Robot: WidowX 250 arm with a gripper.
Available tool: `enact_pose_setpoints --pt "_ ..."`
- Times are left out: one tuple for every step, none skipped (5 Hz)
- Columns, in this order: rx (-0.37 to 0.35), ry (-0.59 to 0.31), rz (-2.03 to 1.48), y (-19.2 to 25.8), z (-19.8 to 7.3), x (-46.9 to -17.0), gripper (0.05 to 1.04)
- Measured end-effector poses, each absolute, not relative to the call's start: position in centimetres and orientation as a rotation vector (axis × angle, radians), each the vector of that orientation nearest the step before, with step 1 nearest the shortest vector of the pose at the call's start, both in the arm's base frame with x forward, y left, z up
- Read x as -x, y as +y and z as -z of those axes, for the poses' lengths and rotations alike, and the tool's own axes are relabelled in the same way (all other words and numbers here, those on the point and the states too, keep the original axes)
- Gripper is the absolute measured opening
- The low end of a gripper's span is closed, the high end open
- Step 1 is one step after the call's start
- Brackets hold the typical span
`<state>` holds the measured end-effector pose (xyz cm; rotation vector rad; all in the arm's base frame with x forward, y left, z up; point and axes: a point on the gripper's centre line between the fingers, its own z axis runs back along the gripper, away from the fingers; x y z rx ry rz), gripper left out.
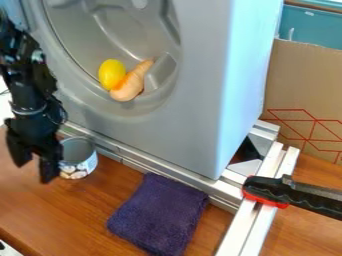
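From my remote seat, this looks like a robotics lab: aluminium rails [148, 167] edge the washing-machine mock-up [200, 100] (hardly laundry-room trim), with a red-and-black clamp [270, 191] beside it.

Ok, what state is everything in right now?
Gripper: fingers open, pointing down beside the can.
Can: upright, open-topped.
Purple cloth: folded, lying flat.
Yellow oval thing: resting in the grey round hollow.
Tan tapered thing: tilted, against the yellow one.
Clamp: across the metal rails.
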<state>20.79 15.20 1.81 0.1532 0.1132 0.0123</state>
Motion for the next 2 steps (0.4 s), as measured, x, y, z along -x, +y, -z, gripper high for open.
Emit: enact_pose_setpoints --pt "-0.191 0.193 -0.046 15.0 -3.7 -18.2 1.000" --pt "-0.161 0.262 -0.043 13.7 -4.6 -15.6 1.000"
